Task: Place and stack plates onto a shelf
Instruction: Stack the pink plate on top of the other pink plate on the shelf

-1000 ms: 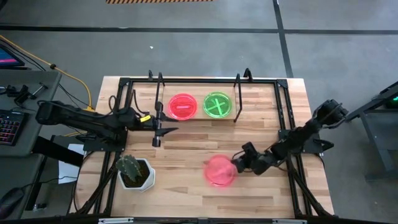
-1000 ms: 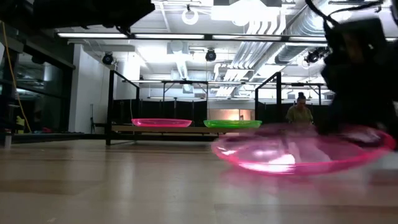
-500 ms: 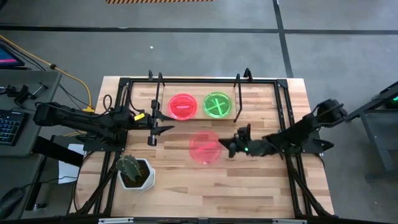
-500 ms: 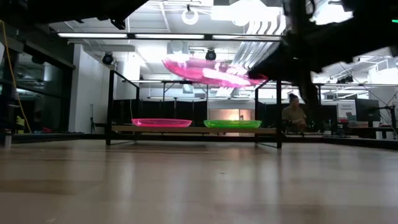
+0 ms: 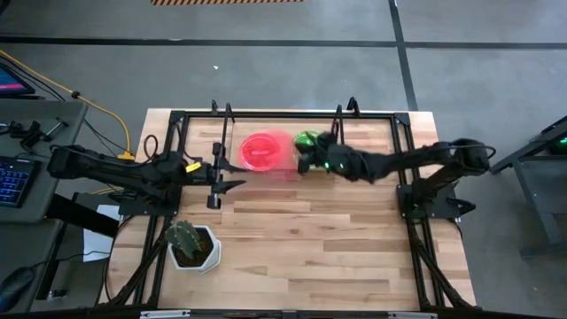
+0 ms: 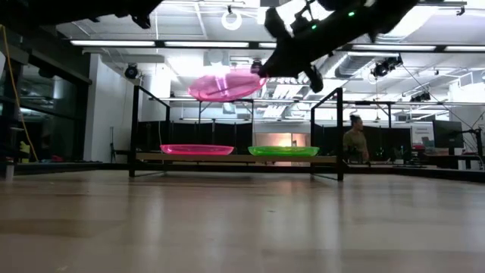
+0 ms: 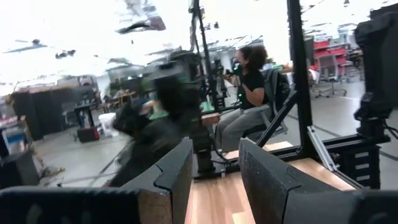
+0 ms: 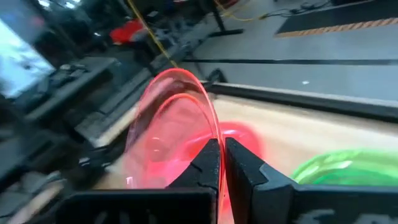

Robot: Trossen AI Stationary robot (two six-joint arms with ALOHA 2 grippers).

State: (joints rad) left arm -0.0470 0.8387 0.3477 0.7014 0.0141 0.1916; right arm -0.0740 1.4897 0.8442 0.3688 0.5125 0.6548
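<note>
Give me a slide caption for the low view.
Right gripper holds a pink plate above the shelf.

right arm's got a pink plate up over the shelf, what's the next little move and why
Probably move it a little further left, then lower it. The right gripper pinches the pink plate by its rim, held tilted in the air above the pink plate already lying on the shelf, beside the green plate. Levelling while descending should stack it; the left gripper waits nearby.

Ceiling strip lights give bright, even light with only soft shadows on the table (image 5: 292, 239). The pink plate (image 8: 171, 134) pinched in the right gripper (image 8: 222, 163) is smeared by motion (worst beyond its fingertips). Glare whitens the left wrist view's background.
</note>
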